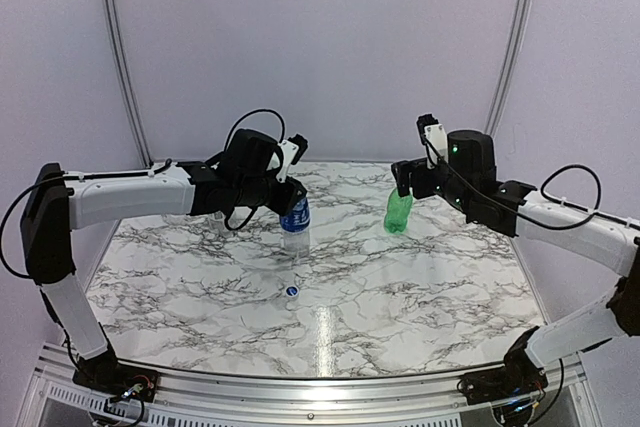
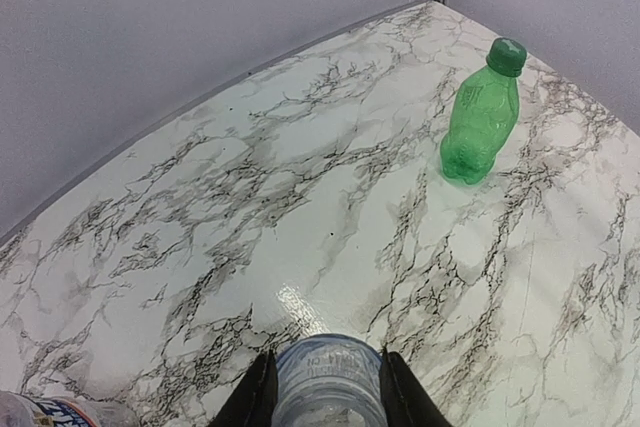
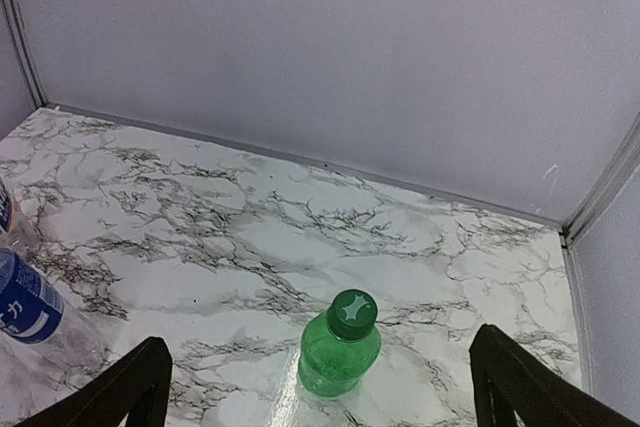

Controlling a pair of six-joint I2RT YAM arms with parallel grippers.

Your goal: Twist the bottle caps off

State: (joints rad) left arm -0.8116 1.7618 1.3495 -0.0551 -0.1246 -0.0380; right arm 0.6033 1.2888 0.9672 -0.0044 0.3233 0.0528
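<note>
clamping the blue-label bottle (image 1: 295, 219) between narrow left fingers (image 2: 258, 393), centring the green cap (image 3: 352, 313) between wide-open right fingers (image 3: 135, 387) before closing.

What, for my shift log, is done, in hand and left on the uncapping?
Done: a blue cap lies loose on the table. In hand: the left claw grips the blue-label bottle; the right claw hangs open over the green bottle, green cap on. Left: that cap, plus a third bottle whose cap is out of view.
</note>
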